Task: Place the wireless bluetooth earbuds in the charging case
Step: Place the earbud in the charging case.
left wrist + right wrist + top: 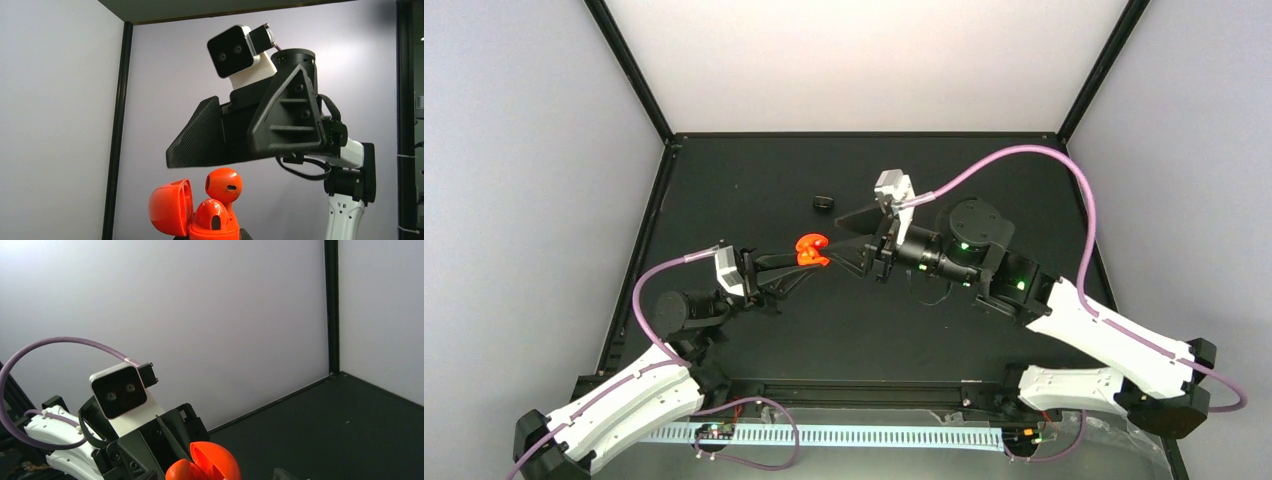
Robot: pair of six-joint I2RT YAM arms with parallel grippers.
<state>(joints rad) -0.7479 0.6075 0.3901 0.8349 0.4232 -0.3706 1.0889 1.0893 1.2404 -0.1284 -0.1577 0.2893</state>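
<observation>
Nearest the top camera, the left arm base (619, 405) and right arm base (1114, 385) sit bolted at the table's near edge. Proceeding rightward, the left gripper (796, 262) is clamped on the charging case (812, 250), apparently holding it off the surface, with the lid (170, 207) swung open. One earbud (212, 216) appears seated in its well. The second earbud (224, 184) stands proud of the case and is judged not fully home. The right gripper (839, 238) is just beside the case, jaws apart and nothing between them. One finger (220, 145) hangs directly over the raised earbud; whether it touches cannot be told. To seat that earbud, press lightly straight down into the well while the left grip stays firm, so the case cannot twist. A small black object (824, 202) lies beyond the case on the matte black table (944, 340). Pale plain walls (524, 200) and black frame posts (629, 65) enclose the cell.
</observation>
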